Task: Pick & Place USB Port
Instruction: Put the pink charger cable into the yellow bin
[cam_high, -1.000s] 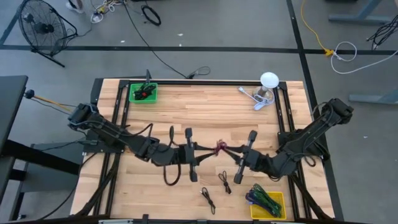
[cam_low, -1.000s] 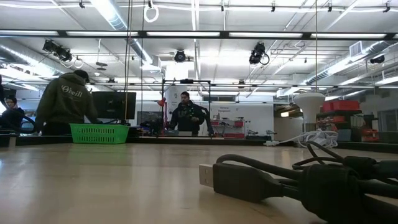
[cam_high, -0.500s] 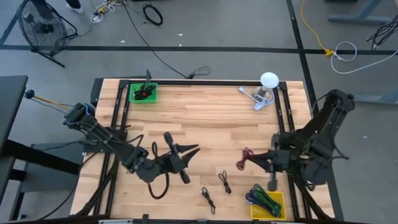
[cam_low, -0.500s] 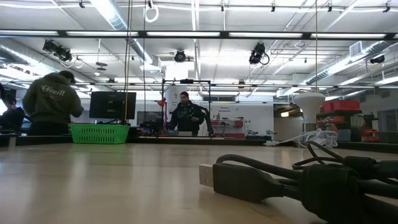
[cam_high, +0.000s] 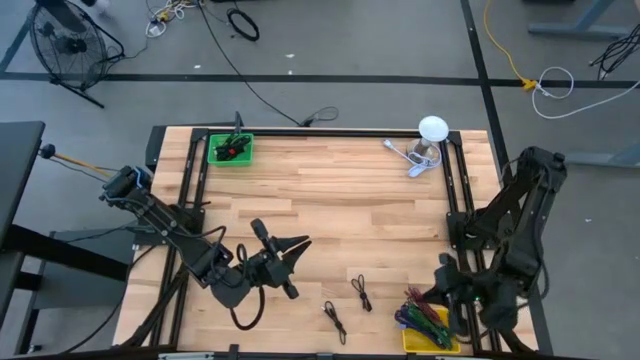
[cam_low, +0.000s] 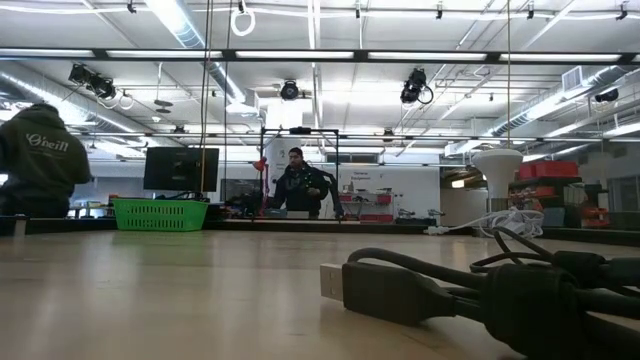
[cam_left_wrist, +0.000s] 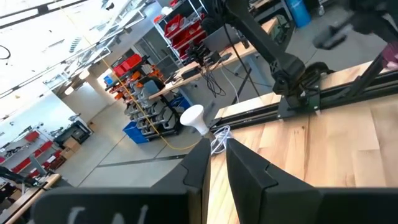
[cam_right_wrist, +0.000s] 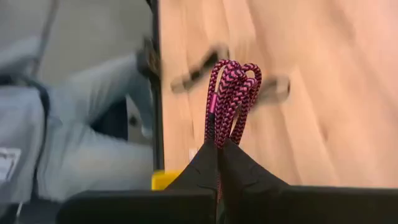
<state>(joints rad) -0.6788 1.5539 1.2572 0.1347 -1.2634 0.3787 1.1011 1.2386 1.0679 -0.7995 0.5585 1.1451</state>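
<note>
Our right gripper (cam_right_wrist: 219, 144), pinching a looped pink cable (cam_right_wrist: 229, 99) above the yellow bin (cam_high: 432, 325), risks dropping it onto the bench (cam_high: 350, 190) if released early.

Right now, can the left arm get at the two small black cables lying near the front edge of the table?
Probably yes: the left gripper hovers high above the table, back and to the left of the two black cables, with only bare wood between.

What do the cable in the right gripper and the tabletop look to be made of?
The cable, pinched in the shut right gripper, looks like braided fabric sheathing: a woven pink-and-dark crisscross shows along its loops, matte. The tabletop looks like light wood in butcher-block style: joined strips with visible grain, smooth and probably sealed.
</note>
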